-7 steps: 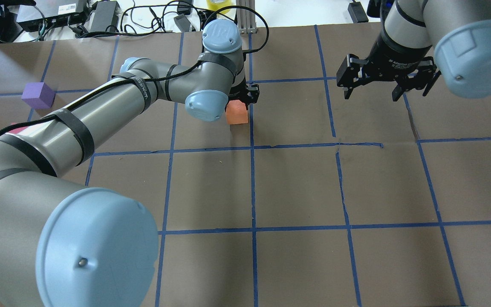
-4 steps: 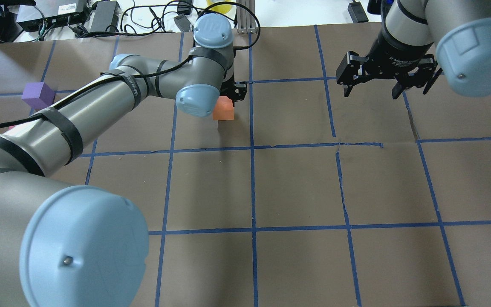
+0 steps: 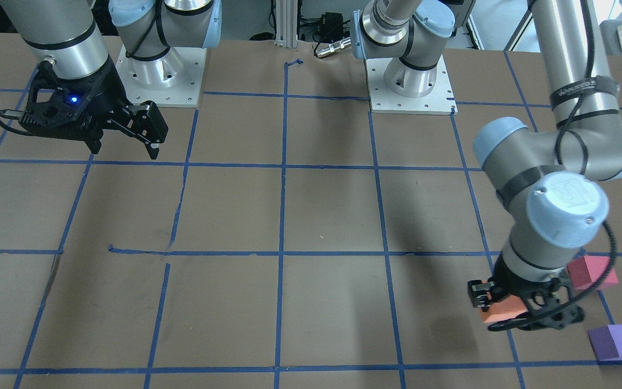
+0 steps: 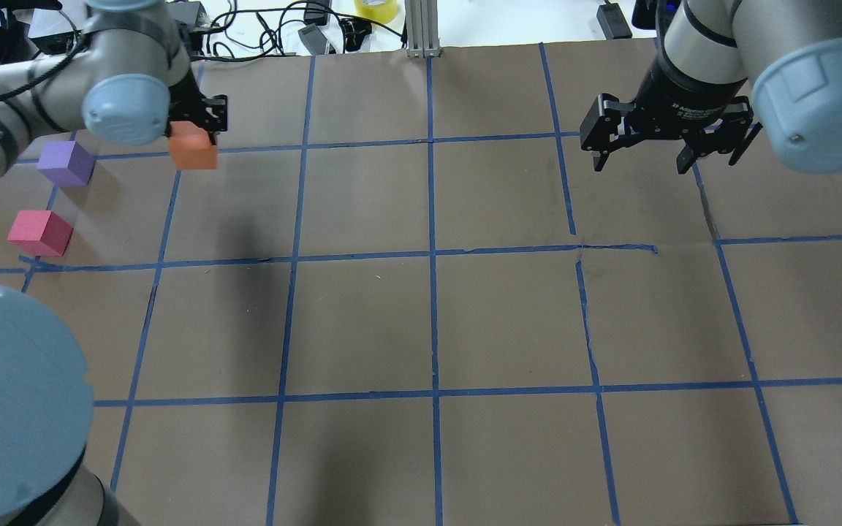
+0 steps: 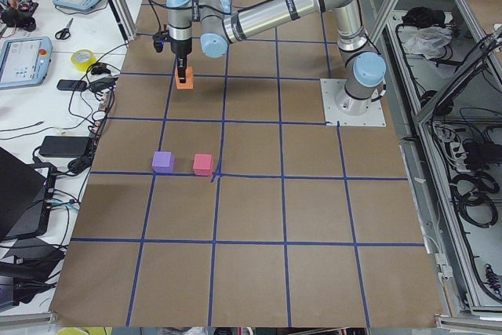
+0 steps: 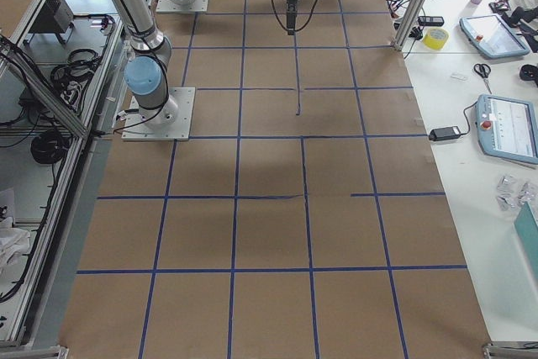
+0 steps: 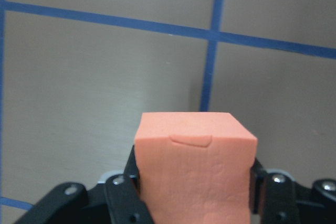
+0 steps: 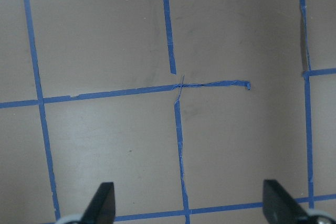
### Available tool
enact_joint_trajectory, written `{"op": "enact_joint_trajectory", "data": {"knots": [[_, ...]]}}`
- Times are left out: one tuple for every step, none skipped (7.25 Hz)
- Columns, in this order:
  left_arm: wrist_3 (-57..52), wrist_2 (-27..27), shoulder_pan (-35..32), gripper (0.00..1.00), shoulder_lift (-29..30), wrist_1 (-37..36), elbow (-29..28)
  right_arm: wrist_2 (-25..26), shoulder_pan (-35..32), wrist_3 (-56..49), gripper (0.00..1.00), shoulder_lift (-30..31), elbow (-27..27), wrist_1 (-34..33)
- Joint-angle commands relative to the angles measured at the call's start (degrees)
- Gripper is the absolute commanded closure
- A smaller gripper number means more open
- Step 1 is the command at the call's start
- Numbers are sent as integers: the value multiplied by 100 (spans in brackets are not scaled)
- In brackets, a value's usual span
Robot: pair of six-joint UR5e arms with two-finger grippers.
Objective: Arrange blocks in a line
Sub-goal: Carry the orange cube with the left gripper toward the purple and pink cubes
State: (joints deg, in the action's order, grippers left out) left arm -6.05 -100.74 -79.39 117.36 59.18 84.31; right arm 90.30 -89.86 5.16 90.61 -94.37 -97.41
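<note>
Near the purple foam cube (image 4: pixel 65 162) and pinkish-red foam cube (image 4: pixel 39 232), left gripper (image 4: pixel 194 131) clamps the orange foam cube (image 4: pixel 193 155) aloft. Only its placement seems left.

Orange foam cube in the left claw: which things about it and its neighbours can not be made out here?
- Front-facing view: the left claw covers part of the orange foam cube.
- Same view: the left arm's wrist hides a corner of the pinkish-red foam cube.
- Exterior right view: only a bit of the orange foam cube shows, because the top edge cuts that area off.
</note>
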Motion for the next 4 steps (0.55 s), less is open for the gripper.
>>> {"op": "enact_joint_trajectory", "data": {"knots": [[-1254,63,956,91,-37,-21,-11,14,-5,-7,0,1,-2,20],[-1815,264,1465,95,32,-56,-90,14,-6,-7,0,1,-11,29],[-2499,831,1931,95,190,-13,-360,14,3,-7,0,1,-11,37],[-2584,1142,2179,97,339,179,-615,14,-5,-7,0,1,-11,46]]}}
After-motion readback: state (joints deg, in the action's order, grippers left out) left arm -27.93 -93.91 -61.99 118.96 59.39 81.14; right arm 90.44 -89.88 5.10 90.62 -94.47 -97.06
